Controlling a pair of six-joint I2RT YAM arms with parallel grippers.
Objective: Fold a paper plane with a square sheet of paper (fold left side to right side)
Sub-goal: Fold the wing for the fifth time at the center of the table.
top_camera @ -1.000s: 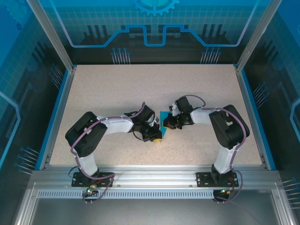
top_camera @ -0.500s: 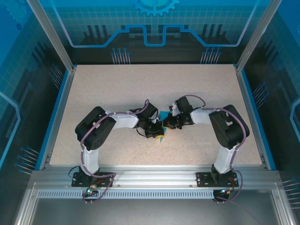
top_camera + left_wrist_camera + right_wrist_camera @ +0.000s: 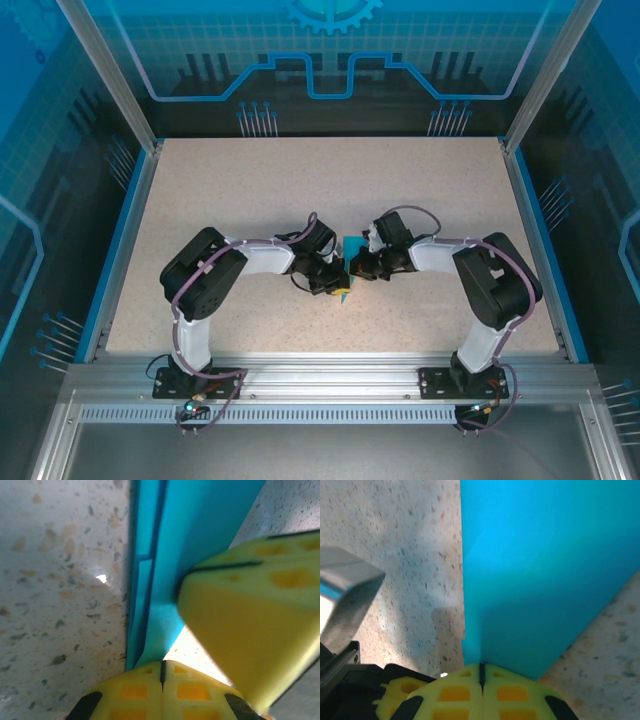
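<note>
The teal-blue paper lies on the table between the two arms, folded into layers, with one straight edge and one slanted edge. My left gripper is shut, and in the left wrist view its tips rest at the narrow near end of the layered paper. My right gripper is also shut. In the right wrist view its tips touch the near edge of the paper. The two grippers almost touch each other. The right gripper's yellow finger lies on the paper in the left wrist view.
The speckled tabletop has blue rails on both sides and an aluminium frame in front. Glass walls enclose the cell. The left gripper's yellow finger and a grey arm part sit to the left of the paper.
The left arm has shifted slightly right, lowering its gripper a little at the paper beside the right gripper. The right arm's elbow has shifted slightly right. Both grippers stayed shut.
</note>
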